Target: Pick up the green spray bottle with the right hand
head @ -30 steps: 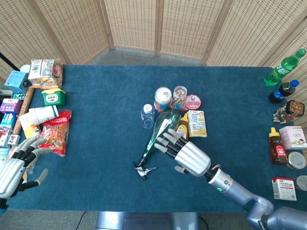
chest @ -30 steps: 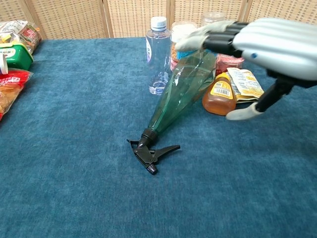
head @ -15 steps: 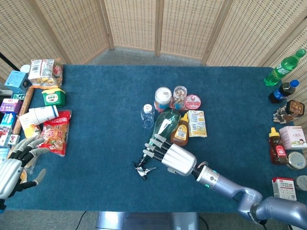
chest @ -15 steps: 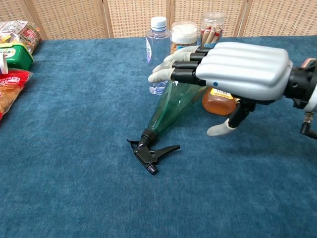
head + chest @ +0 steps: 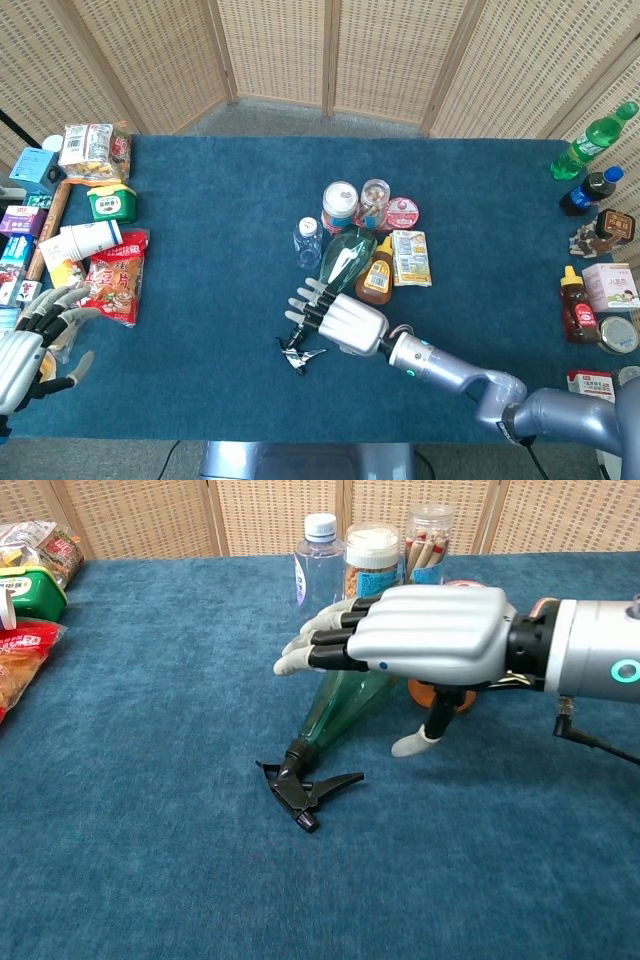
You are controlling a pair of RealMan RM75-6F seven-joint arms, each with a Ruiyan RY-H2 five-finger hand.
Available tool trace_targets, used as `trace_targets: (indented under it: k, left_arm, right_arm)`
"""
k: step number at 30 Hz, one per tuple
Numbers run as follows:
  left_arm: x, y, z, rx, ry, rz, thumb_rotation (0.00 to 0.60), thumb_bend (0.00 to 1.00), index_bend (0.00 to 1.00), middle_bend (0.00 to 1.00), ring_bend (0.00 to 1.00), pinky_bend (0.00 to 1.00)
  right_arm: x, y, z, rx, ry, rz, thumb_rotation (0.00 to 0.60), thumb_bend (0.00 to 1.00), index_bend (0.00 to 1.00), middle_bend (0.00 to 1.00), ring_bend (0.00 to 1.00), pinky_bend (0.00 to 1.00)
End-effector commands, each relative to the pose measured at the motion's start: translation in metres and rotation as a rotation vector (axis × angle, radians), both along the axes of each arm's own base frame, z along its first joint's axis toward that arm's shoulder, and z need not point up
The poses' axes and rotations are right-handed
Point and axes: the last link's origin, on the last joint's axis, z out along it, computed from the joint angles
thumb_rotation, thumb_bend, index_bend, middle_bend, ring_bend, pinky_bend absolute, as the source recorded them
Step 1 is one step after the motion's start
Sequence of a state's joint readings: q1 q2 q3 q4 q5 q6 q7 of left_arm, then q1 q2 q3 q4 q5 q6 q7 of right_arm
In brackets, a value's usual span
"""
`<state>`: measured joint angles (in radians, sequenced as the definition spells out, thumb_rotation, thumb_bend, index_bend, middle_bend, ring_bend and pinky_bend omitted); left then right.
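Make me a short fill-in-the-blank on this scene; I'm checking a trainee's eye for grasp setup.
1. The green spray bottle lies on its ____.
2. The right hand hovers over the bottle with fingers ____.
3. The bottle's black trigger head points toward the table's ____ edge.

Missing words: side; spread; near

One green spray bottle (image 5: 345,262) lies mid-tabletop (image 5: 200,210). Just beside it: one clear water bottle (image 5: 307,240), two lidded jars (image 5: 340,205) behind it, one pink round tin (image 5: 402,213), one amber honey bottle (image 5: 378,272), one yellow packet (image 5: 410,257). Well right of it stand two soda bottles (image 5: 592,141) and one more honey bottle (image 5: 577,310). Two robot hands (image 5: 335,318) show.
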<state>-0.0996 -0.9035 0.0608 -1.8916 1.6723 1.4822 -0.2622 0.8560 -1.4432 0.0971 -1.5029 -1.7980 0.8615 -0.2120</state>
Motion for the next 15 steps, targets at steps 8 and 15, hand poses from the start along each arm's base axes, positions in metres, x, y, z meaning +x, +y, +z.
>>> trace_targets:
  k: [8,15]
  left_arm:
    - [0.0,0.001,-0.002,-0.004,-0.005,-0.005,0.6,0.45,0.27,0.16,0.0,0.0]
    - [0.001,0.0,-0.001,-0.008,-0.013,-0.005,0.6,0.45,0.27,0.16,0.0,0.0]
  right_arm:
    - [0.01,-0.016,-0.012,-0.001,0.066,-0.023,0.6,0.2,0.0,0.0,0.0,0.0]
    - [0.011,-0.022,-0.017,-0.003,0.102,-0.035,0.6,0.2,0.0,0.0,0.0,0.0]
